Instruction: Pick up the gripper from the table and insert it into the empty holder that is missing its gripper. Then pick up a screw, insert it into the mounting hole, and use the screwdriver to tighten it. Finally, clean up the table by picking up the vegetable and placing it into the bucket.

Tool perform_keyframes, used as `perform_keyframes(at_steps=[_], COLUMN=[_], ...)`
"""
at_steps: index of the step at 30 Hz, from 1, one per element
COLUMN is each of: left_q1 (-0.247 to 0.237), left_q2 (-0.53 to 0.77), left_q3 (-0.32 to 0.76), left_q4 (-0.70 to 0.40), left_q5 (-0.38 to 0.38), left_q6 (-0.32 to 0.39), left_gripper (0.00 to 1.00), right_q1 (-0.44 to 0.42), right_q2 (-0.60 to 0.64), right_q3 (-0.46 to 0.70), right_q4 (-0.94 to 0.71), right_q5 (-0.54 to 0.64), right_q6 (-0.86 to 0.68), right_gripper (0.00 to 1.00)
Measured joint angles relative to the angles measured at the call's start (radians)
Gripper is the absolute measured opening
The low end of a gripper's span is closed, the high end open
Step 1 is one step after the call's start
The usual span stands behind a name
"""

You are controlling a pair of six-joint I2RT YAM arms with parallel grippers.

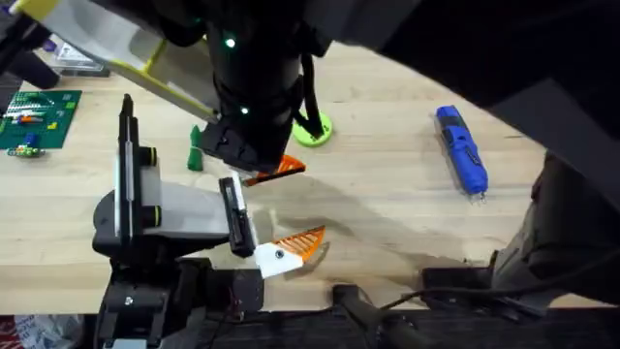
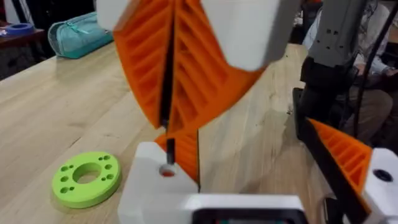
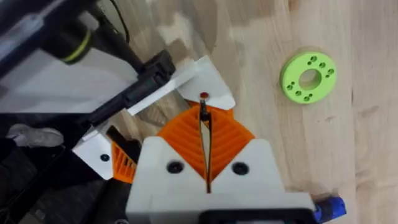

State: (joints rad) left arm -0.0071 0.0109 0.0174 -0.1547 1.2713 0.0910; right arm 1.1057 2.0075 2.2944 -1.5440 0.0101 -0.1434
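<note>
1. The step in hand looks like the screw step. In the right wrist view the gripper [image 3: 217,79] sits with its white base against the black holder [image 3: 144,79].
2. The right gripper [image 3: 205,146] has its jaws clenched on a thin dark screw [image 3: 203,115], whose tip is at the red-marked mounting hole.
3. I cannot tell whether the left arm's jaws are released or clenched.
4. Next, I judge, the screw must go down straight and seat before it is let go.
5. The screwdriver [image 1: 460,150] lies on the counter [image 1: 387,223], between 2 and 3 o'clock of the holder and well apart. The vegetable [image 1: 196,147] waits at 11 o'clock.
</note>
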Motion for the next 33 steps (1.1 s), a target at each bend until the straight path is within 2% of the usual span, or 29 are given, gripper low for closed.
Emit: perform_keyframes(at_steps=[33], left_q1=[0.0], left_q2=[0.0], left_q3=[0.0], left_q4=[0.0], left_q5=[0.0], left_q6=[0.0], left_gripper=[0.988], right_q1=[0.0], right_q2=[0.015], right_q3=[0.0], right_q4=[0.004], right_q5=[0.0], right_q6=[0.0], right_gripper=[0.009])
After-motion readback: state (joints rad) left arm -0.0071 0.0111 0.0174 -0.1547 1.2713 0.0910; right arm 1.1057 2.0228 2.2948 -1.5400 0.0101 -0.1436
